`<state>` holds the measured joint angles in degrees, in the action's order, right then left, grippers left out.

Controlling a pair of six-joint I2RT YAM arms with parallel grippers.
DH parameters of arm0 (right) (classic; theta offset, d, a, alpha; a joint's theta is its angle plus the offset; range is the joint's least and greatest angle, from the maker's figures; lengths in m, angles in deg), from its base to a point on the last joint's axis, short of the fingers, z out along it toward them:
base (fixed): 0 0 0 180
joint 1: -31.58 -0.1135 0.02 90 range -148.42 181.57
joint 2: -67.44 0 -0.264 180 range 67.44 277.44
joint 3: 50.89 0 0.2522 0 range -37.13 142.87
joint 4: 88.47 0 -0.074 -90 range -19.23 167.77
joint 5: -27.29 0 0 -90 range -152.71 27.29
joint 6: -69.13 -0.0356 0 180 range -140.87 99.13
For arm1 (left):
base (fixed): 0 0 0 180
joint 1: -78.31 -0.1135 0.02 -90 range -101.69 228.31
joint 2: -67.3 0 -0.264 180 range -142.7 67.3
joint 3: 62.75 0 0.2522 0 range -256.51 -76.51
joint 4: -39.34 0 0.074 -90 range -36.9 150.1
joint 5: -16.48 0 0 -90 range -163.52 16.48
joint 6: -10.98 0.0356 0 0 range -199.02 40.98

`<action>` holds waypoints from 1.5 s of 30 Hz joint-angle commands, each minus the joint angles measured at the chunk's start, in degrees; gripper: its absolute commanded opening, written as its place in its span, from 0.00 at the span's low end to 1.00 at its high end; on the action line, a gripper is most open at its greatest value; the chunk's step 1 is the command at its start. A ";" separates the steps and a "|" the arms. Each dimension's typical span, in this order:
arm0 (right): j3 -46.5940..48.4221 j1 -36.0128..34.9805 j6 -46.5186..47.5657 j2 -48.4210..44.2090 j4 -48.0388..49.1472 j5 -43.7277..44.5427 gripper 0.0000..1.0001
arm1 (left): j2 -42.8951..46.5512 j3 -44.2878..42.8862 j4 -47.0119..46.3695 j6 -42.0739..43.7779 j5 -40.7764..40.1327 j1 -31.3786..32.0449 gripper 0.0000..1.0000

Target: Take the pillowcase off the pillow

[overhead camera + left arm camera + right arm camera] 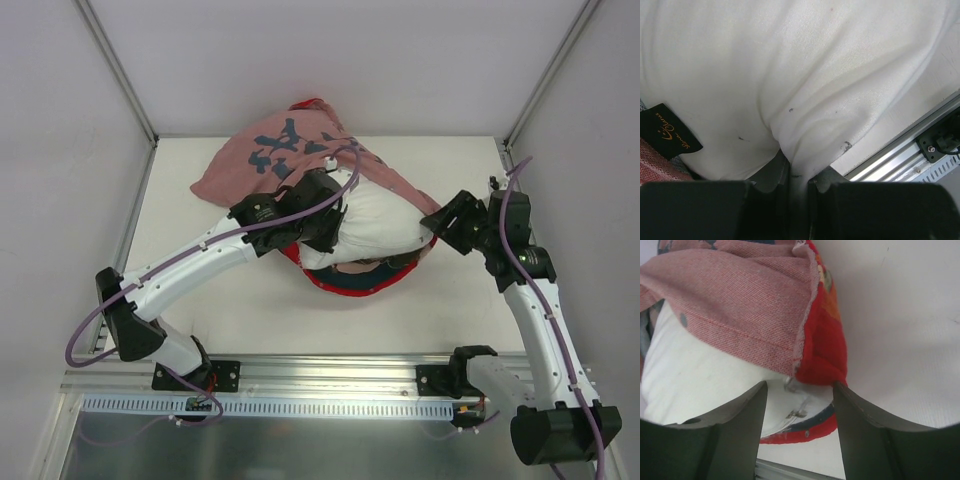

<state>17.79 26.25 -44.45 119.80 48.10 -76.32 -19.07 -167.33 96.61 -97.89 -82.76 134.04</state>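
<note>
The left gripper (797, 172) pinches a fold of the white pillow (805, 75) mid-way across the table (440, 300). The pillowcase (290, 150) drapes its far side, inside out. The right gripper (800, 400) stands spread at the pillowcase's right edge.

The pillow (380, 222) and the pillowcase (245, 165) heaped behind it block the middle and back-left of the table (450, 170). The left arm (200, 262) bars the near-left side. Room to pass lies along the near strip before the pillow and in the back-right corner, inside the walls (60, 150).
</note>
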 commanded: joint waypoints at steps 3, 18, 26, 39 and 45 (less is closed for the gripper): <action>2.04 0.49 3.44 2.22 0.41 4.02 0.64 | 5.33 0.30 -3.52 -2.40 0.89 -0.62 0.00; 5.90 0.93 4.68 10.65 4.27 4.38 0.09 | 8.14 2.14 -3.52 -2.48 1.76 -0.70 0.00; 9.77 3.04 4.94 17.86 5.59 3.59 0.01 | 13.06 5.92 -3.43 -2.92 2.47 -0.97 0.00; 13.82 5.06 2.48 32.28 9.19 -5.02 0.13 | 16.76 8.56 -3.08 -3.10 2.38 -2.11 0.00; 12.85 5.15 0.90 32.46 12.27 -8.19 0.13 | 16.41 8.56 -3.08 -3.54 3.08 -2.20 0.00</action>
<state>30.49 30.71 -42.87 152.67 55.95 -85.43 -6.11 -157.43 95.84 -99.16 -81.55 132.20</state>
